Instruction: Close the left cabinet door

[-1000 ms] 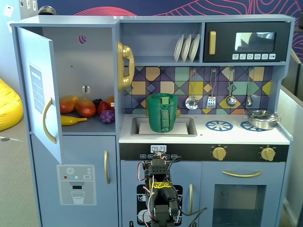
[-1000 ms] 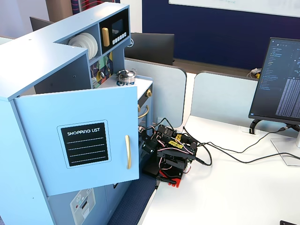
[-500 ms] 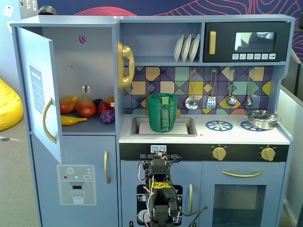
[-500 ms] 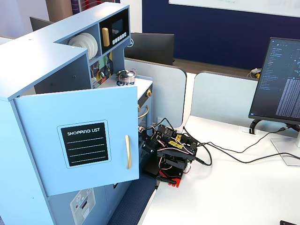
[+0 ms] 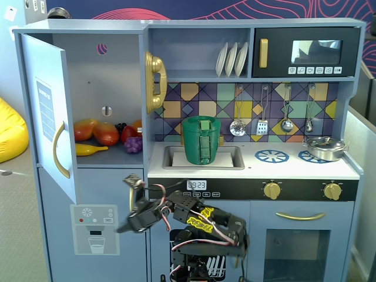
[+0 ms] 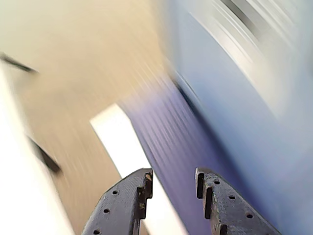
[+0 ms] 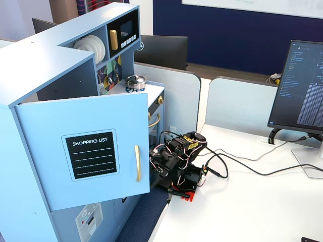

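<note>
Office bg: dark blue wall w/ red line pattern, yellow beanbag at left edge of a fixed view, monitor on white table near its right edge in a fixed view. Toy kitchen stands off the table's left edge, arm base at that edge.

Left cabinet door is swung wide open, hinged at the unit's left side, front w/ black "SHOPPING LIST" panel and gold handle facing outward; in a fixed view it shows nearly edge-on. Cabinet interior exposed: toy fruit on the shelf. Green basket sits in the sink, pot on the stove, plates on upper shelf beside microwave.

End effector sits low, below the open door's bottom edge, in front of the lower door w/ ice-dispenser sticker. Wrist view heavily motion-blurred; both fingers visible, jaws apart, nothing between them → released. Not touching the door as far as I can tell.
</note>
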### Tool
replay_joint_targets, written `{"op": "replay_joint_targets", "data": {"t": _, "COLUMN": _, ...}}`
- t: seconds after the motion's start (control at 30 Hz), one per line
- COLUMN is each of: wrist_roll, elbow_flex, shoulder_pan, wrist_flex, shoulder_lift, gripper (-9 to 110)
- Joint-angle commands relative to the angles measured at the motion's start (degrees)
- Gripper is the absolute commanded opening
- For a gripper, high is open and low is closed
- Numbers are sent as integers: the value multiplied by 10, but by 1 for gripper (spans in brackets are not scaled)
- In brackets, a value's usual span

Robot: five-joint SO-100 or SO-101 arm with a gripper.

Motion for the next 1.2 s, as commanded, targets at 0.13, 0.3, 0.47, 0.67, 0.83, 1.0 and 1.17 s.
{"op": "replay_joint_targets", "data": {"t": 0.13, "wrist_roll": -163, "elbow_flex": -47, "shoulder_pan": -307, "wrist_flex": -352, "shoulder_lift": -98, "gripper": 0}}
{"op": "replay_joint_targets", "data": {"t": 0.3, "wrist_roll": -200, "elbow_flex": -115, "shoulder_pan": -349, "wrist_flex": -449, "shoulder_lift": -216, "gripper": 0}}
{"op": "replay_joint_targets", "data": {"t": 0.47, "wrist_roll": -224, "elbow_flex": -277, "shoulder_pan": -340, "wrist_flex": -477, "shoulder_lift": -380, "gripper": 0}}
{"op": "replay_joint_targets", "data": {"t": 0.67, "wrist_roll": -257, "elbow_flex": -471, "shoulder_pan": -318, "wrist_flex": -460, "shoulder_lift": -534, "gripper": 0}}
{"op": "replay_joint_targets", "data": {"t": 0.83, "wrist_roll": -277, "elbow_flex": -552, "shoulder_pan": -301, "wrist_flex": -451, "shoulder_lift": -599, "gripper": 0}}
{"op": "replay_joint_targets", "data": {"t": 1.0, "wrist_roll": -279, "elbow_flex": -580, "shoulder_pan": -254, "wrist_flex": -451, "shoulder_lift": -615, "gripper": 0}}
{"op": "replay_joint_targets", "data": {"t": 1.17, "wrist_roll": -277, "elbow_flex": -532, "shoulder_pan": -188, "wrist_flex": -453, "shoulder_lift": -571, "gripper": 0}}
